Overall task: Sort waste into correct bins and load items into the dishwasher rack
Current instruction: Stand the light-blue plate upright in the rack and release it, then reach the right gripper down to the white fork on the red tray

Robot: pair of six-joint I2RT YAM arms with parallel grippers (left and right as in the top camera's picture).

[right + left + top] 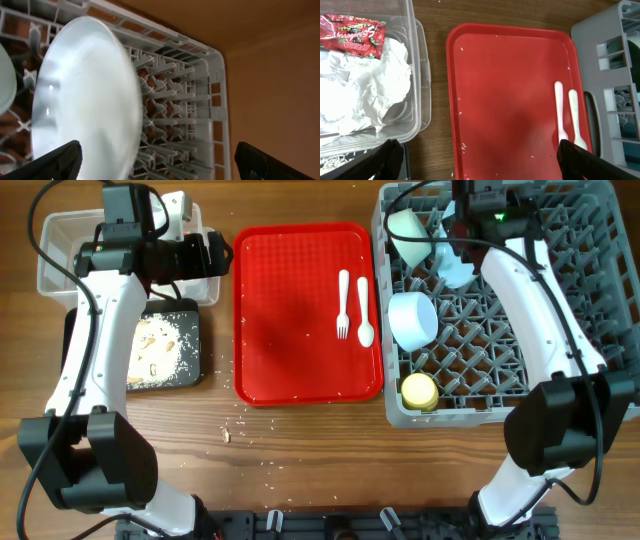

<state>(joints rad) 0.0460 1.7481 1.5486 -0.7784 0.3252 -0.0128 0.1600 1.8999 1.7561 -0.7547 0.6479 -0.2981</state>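
Observation:
The clear tub [60, 255] holds the red wrapper [352, 36] and the white napkin [362, 95]. The black tray [165, 350] holds beige food scraps. My left gripper [480, 155] is open and empty, above the gap between the tub and the red serving tray; it also shows in the overhead view [213, 253]. The white fork [343, 302] and spoon [365, 310] lie on that tray. The grey rack [560, 310] holds two bowls [412, 318], a yellow cup [420, 390] and the pale blue plate [85, 100] standing on edge. My right gripper [157, 150] is open, with the plate's rim by its left finger.
The flat red serving tray [290, 310] lies between the bins and the rack. Loose crumbs [228, 435] lie on the wooden table in front of the tray. The right arm crosses over the rack's right half.

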